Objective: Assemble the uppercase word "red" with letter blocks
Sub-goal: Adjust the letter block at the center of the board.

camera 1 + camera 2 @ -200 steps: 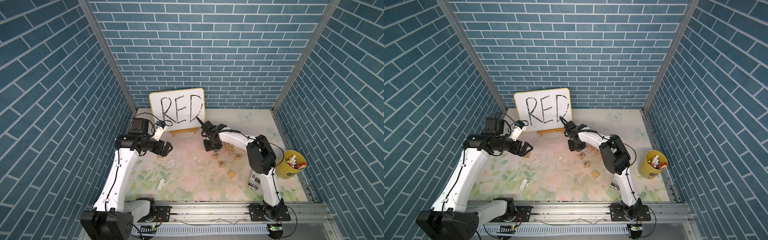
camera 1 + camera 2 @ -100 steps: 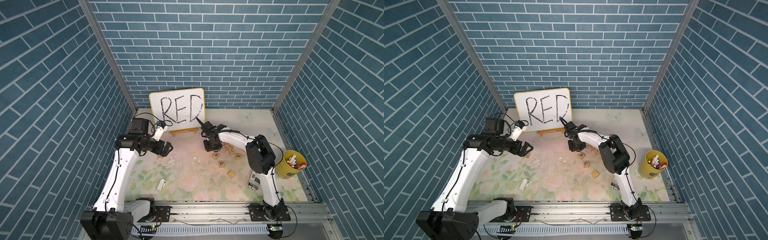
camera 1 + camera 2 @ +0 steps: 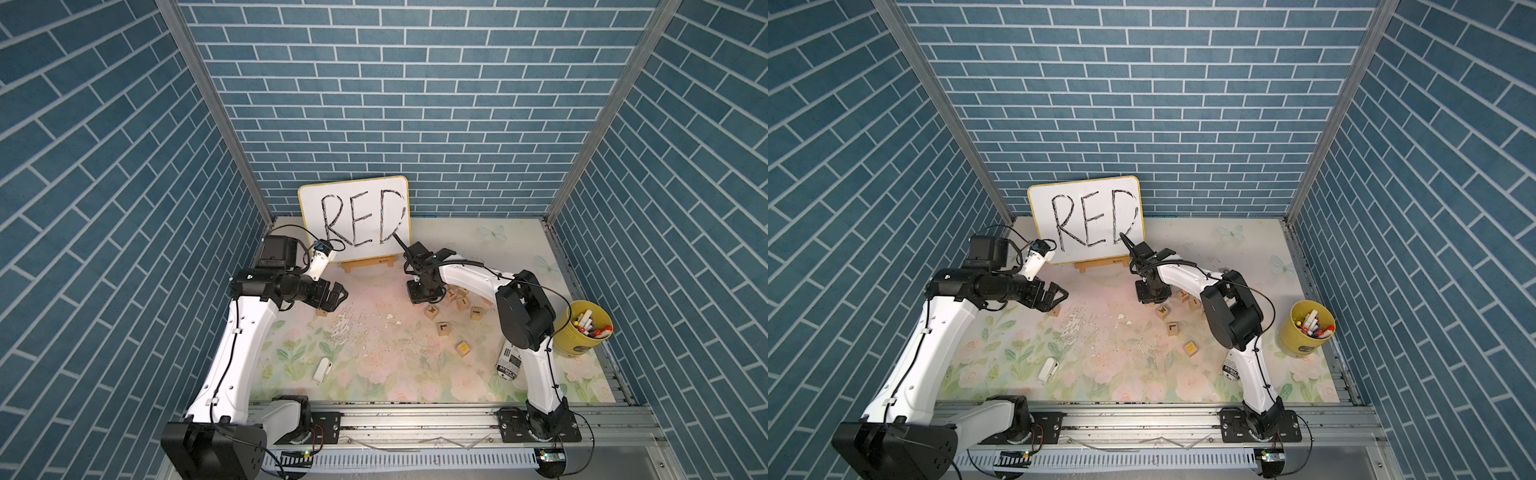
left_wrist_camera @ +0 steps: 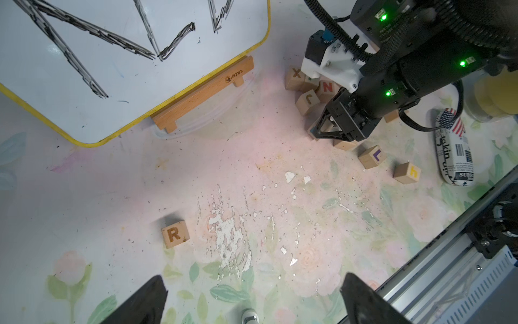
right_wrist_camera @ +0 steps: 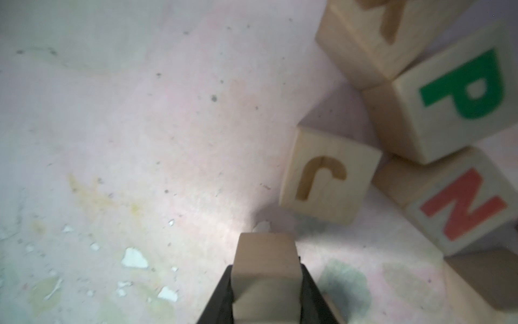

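Front edge: white clip (image 3: pixel 322 370) lies alone on your floral mat (image 3: pixel 374 386). A printed bottle (image 3: pixel 509 363) lies on its side by the right arm's base. A yellow cup (image 3: pixel 584 332) of markers stands just past it.
Loose blocks: yellow-lettered block (image 3: pixel 462 348) comes first, then the L block (image 3: pixel 443 328) with a purple L. Both sit flat on the mat, apart from each other.
R block (image 4: pixel 174 234): flat on the mat with the orange-brown R face up, alone on the left side. It's well apart from the pile and nothing touches it.
Left gripper (image 3: pixel 340 294): your fingers are spread wide with nothing between them. It hangs over the mat near the R block.
Right gripper (image 3: pixel 422 296): fingers are clamped on the held block (image 5: pixel 265 261), plain wood, at the near edge of the pile. You can't read its letter in any view, and you can't tell whether it's off the mat.
Pile: X block (image 5: pixel 372 42), green P block (image 5: pixel 454 92) and red N block (image 5: pixel 462 204) touch in a row. J block (image 5: pixel 328 174) sits just beside them, right past the held block.
Whiteboard (image 3: pixel 355 220): farthest back, on a wooden stand (image 3: pixel 365 264) at the brick wall. It has "RED" handwritten in black.
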You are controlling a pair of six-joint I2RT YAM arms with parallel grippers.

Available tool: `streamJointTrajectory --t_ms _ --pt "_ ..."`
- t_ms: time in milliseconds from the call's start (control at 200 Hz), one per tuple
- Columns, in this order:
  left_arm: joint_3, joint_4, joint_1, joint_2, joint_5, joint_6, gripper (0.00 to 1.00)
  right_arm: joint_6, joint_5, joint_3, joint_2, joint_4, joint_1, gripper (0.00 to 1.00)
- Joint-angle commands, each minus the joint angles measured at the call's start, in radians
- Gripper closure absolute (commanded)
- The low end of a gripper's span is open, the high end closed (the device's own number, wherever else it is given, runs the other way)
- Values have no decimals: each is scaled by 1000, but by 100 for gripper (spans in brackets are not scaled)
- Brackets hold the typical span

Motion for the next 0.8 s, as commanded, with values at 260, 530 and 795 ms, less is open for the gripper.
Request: streamJointTrajectory --t_ms 260,530,795 --pt "61 117 -6 -35 263 32 1 82 -420 -28 -241 130 -85 68" --pt "81 225 -6 -39 435 30 1 255 -723 -35 -297 319 -120 67" --pt "53 335 -11 -13 556 27 1 512 -875 -58 -316 592 -120 66"
